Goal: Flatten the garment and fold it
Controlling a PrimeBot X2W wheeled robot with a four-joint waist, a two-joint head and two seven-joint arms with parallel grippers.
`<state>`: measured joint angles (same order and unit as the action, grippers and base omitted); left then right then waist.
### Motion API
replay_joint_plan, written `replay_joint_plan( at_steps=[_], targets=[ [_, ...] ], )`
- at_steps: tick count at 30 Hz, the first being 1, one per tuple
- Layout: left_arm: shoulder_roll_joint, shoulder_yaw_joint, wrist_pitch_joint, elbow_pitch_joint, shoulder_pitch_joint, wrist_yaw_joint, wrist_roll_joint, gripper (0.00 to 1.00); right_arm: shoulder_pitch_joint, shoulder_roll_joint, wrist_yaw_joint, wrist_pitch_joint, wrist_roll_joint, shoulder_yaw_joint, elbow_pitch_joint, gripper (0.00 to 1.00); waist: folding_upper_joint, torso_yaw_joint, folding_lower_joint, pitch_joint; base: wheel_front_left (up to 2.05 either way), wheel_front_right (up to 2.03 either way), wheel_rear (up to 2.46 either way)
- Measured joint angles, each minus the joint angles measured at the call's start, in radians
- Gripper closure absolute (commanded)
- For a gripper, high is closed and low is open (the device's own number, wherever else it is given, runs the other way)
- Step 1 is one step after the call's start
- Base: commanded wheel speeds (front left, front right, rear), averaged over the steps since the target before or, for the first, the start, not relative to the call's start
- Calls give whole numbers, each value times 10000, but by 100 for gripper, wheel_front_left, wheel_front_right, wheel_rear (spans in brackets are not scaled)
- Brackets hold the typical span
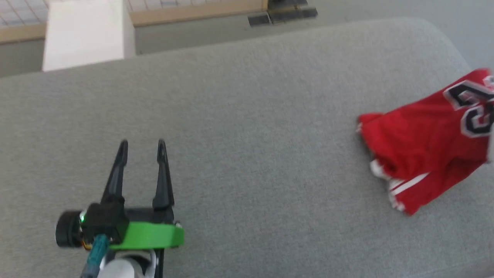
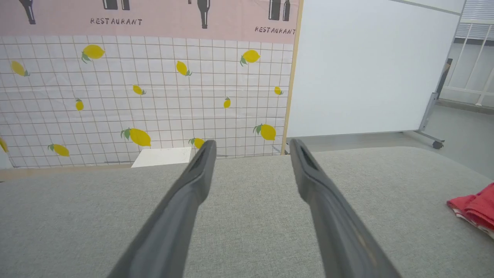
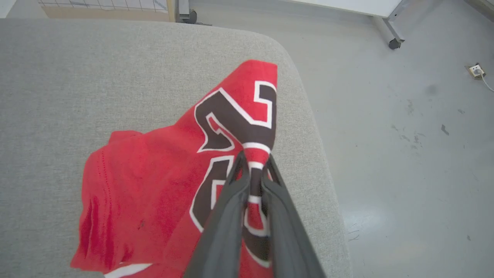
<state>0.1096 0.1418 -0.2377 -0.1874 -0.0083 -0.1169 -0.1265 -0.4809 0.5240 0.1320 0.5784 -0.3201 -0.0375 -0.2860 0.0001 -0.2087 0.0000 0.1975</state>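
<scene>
Right wrist view: my R pincer (image 3: 254,156) is shut tight on the red tee (image 3: 154,166). It pinches a fold right in the big black number w/ white edges & holds that bit up. The rest of the tee lies bunched on the grey cushion (image 3: 77,77), near its round corner, close to the floor (image 3: 405,135) side.

Head view: the tee (image 1: 420,143) sits far R on the cushion (image 1: 251,116), white stripes at its low edge. My L pincer (image 1: 142,143) is low L, fingers wide apart, holding nothing, well apart from the tee.

Left wrist view: L pincer (image 2: 252,144) hangs over bare cushion; a bit of red tee (image 2: 474,204) peeks in at the R edge.
</scene>
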Motion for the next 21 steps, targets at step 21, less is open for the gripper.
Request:
replay_joint_plan(
  at_steps=[21],
  targets=[
    [794,117,376,-1398,-2011,-307,1440,0,-1621,1137,2,-2284,688,-1705,-2297,100,0,-145,2,3668,0,0,0]
  ],
)
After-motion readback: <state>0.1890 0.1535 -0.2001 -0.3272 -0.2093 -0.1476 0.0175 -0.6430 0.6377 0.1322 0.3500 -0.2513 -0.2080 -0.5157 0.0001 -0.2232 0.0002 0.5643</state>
